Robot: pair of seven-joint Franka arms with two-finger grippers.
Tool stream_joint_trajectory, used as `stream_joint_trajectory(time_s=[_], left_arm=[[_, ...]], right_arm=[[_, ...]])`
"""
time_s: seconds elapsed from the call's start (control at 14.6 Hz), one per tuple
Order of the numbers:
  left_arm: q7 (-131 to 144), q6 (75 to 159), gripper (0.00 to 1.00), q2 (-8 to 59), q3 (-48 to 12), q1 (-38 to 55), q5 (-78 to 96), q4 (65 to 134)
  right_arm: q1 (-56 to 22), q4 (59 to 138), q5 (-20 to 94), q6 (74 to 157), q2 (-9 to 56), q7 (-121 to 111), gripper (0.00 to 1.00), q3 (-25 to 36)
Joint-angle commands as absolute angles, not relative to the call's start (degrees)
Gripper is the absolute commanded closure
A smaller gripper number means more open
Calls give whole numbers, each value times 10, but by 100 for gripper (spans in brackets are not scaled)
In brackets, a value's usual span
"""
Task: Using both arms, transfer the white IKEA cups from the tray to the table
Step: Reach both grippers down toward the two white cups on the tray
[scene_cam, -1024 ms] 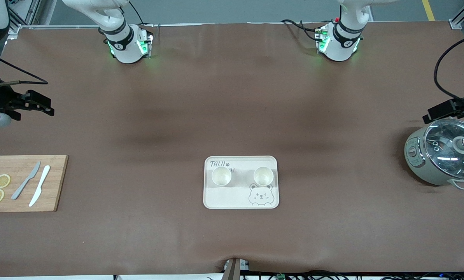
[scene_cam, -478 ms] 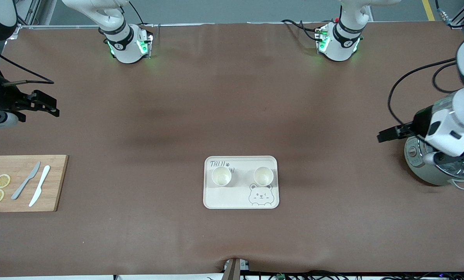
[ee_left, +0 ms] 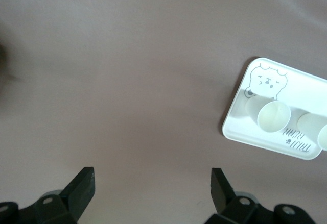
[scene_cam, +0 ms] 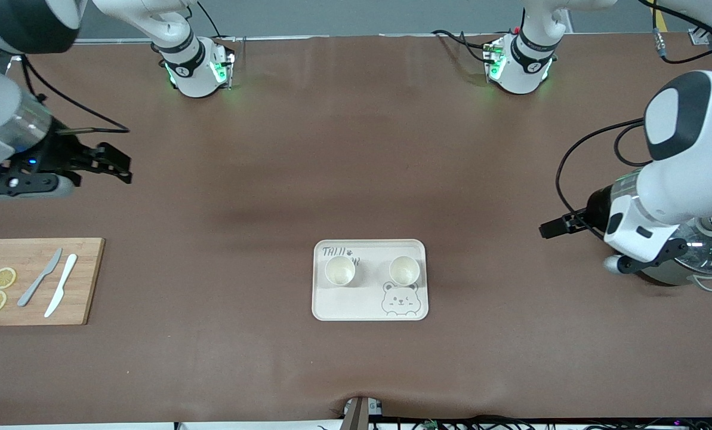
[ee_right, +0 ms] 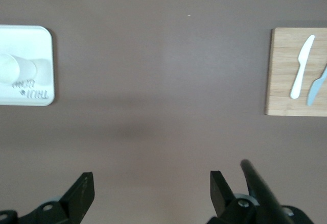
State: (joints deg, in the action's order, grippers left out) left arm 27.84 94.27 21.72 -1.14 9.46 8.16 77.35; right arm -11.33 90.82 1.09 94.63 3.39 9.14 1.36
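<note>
Front view: 2 white cups [scene_cam: 339,270] [scene_cam: 404,270] stand upright on the tray [scene_cam: 370,309]. Left gripper [scene_cam: 555,227] hangs over bare table beside the pot [scene_cam: 699,251]; right gripper [scene_cam: 114,165] over bare table.

Left wrist view: fingers [ee_left: 82,185] spread wide, empty.

Right wrist view: fingers [ee_right: 80,191] spread wide, empty.

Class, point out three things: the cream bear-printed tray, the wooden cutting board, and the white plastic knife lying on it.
Cream bear-printed tray [scene_cam: 367,306]: front view, bare floor near its front rim.
Wooden cutting board [scene_cam: 81,280]: front view, bare wood.
White plastic knife [scene_cam: 61,292]: front view, mid-length.

tray [scene_cam: 370,307] — handwritten "THI11", rest hidden by cup | bear drawing — no other text
</note>
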Motion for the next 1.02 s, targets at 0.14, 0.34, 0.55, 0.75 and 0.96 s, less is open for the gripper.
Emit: stream_joint_trajectory(time_s=[0.14, 0.34, 0.55, 0.75, 0.96], left_arm=[[345, 989, 0, 249, -9, 126, 91, 764], [394, 1040, 0, 276, -8, 153, 89, 764], [432, 1085, 0, 304, -5, 177, 86, 763], [474, 1123, 0, 331, -5, 201, 64, 762], [503, 1151, 0, 355, -4, 221, 48, 761]], right_arm=[[-179, 899, 31, 1005, 82, 205, 0, 18], [-233, 899, 49, 1075, 126, 281, 0, 18], [-278, 900, 44, 1135, 168, 351, 0, 18], [-311, 898, 40, 1175, 207, 396, 0, 18], [-330, 875, 40, 1218, 256, 409, 0, 18]])
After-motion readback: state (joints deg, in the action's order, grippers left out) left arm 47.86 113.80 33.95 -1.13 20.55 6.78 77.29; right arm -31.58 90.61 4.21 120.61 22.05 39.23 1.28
